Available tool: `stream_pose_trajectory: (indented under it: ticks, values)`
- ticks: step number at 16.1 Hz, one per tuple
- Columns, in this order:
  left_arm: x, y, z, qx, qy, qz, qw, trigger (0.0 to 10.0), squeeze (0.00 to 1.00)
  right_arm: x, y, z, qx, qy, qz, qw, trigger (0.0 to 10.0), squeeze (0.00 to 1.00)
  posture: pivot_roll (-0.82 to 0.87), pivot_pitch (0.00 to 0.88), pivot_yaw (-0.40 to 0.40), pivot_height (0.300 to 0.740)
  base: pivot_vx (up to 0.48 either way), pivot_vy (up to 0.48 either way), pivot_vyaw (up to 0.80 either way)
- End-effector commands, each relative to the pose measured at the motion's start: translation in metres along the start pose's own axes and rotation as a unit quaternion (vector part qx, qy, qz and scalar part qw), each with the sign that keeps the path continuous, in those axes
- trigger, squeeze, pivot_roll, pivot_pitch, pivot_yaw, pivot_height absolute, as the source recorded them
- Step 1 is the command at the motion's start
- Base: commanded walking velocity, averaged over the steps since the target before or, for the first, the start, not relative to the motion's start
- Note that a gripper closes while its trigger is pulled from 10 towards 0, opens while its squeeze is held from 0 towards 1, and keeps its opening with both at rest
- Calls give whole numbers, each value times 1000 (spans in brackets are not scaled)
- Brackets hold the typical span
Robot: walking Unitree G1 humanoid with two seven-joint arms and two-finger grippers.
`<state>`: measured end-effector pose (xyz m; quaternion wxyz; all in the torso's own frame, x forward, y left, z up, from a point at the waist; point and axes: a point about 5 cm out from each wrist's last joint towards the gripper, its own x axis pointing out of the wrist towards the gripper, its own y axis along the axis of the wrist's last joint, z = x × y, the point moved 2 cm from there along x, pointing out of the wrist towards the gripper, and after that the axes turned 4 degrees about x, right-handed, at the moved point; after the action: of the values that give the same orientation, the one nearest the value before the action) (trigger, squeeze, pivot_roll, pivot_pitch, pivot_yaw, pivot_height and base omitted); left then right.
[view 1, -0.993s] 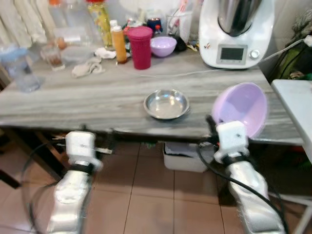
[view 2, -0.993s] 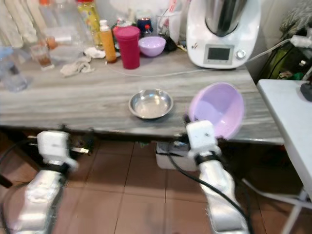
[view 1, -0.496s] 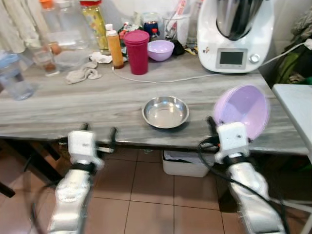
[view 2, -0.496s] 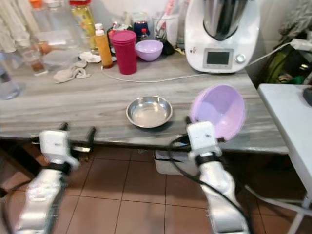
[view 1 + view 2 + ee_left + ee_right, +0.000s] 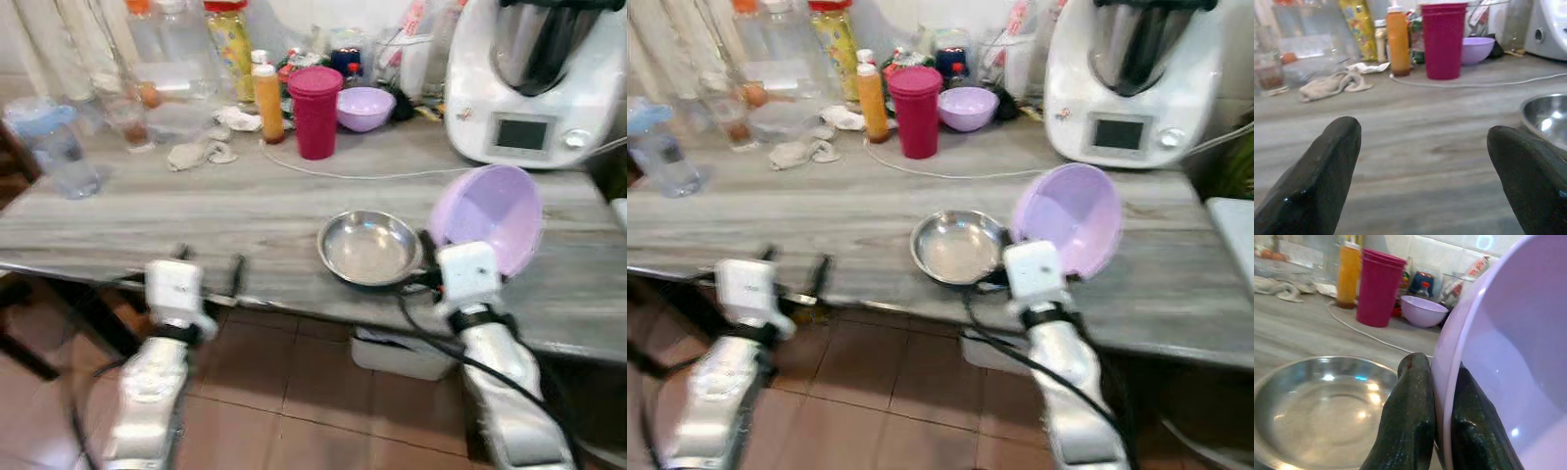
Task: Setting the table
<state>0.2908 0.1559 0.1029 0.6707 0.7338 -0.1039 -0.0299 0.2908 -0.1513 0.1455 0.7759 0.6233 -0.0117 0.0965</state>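
Right gripper [image 5: 1437, 431] clamps the rim of the lilac bowl [image 5: 487, 217], held tilted on edge over the front of the wooden table [image 5: 196, 220]. The steel dish [image 5: 369, 248] sits just beside it, toward the robot's left. Left gripper [image 5: 1422, 161] hovers at the table's front edge, fingers spread wide, nothing between them. At the back: magenta cup [image 5: 314, 98], orange bottle [image 5: 265, 89], small purple bowl [image 5: 365, 108], crumpled cloth [image 5: 201, 154], white cable [image 5: 343, 174], kitchen machine [image 5: 534, 83]. A water jug [image 5: 54, 147] stands at far left.

left tool [image 5: 1420, 171] fingers spread over table [image 5: 1400, 147] | red cup [image 5: 1443, 39] | steel bowl [image 5: 1547, 115] edge
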Motion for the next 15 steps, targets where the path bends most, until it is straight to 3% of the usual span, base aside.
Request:
stream_pose_trajectory:
  ticks: [1,9,15]
  values:
    - [0,4,-10,11,9,6,1000,10000,0,3,9,-3,5,3,19,1000,10000,0,-259,56,29,740,326,0,0]
    - [-2,5,-11,8,11,11,1000,10000,0,5,10,-4,-1,11,23,1000,10000,0,-260,53,28,740,317,0,0]
    - [-10,3,-15,34,4,10,999,10000,0,10,12,-8,-21,46,28,998,10000,0,-240,52,23,740,0,0,0]
